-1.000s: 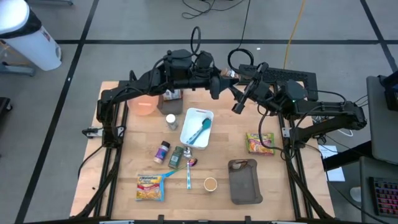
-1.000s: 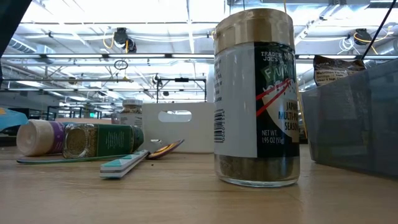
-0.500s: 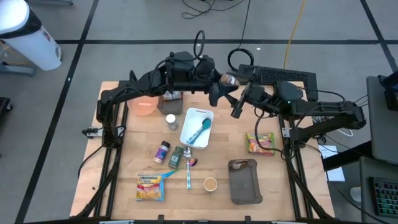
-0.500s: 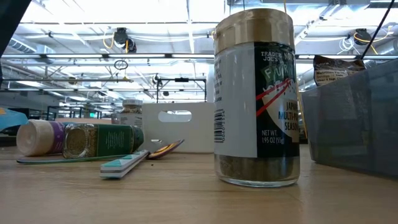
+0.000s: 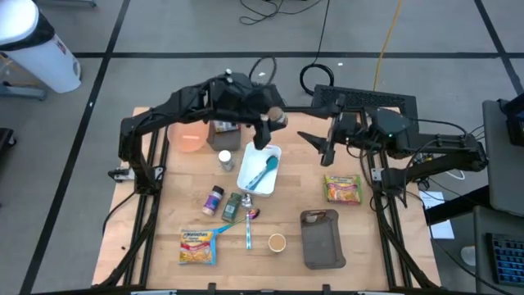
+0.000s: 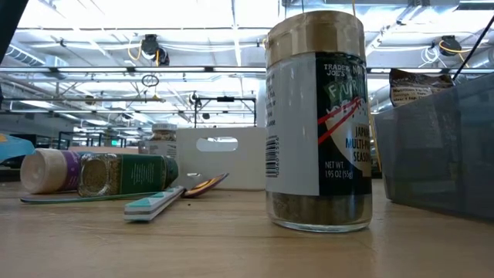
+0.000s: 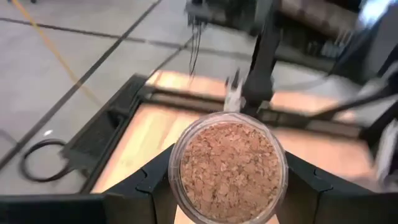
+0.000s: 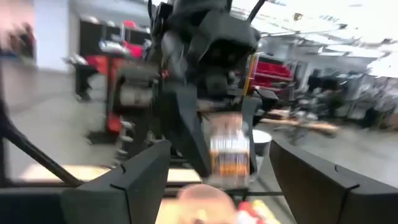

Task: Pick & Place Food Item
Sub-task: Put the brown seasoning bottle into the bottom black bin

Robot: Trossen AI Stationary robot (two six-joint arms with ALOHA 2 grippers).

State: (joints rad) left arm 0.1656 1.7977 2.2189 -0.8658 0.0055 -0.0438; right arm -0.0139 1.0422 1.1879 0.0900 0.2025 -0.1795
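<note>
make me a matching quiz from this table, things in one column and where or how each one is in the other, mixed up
1 spice jar
2 teal utensil
3 right hand
4 yellow noodle packet

a lying in the white bin
b open, empty
c flat on the wooden table
d held in the left hand

Pairs: 1-d, 2-a, 3-b, 4-c

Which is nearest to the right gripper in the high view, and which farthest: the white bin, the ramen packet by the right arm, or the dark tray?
From the right gripper:
1. ramen packet, just below it, right side.
2. white bin, toward the table's middle; nearly as close.
3. dark tray, front edge, farthest.
</note>
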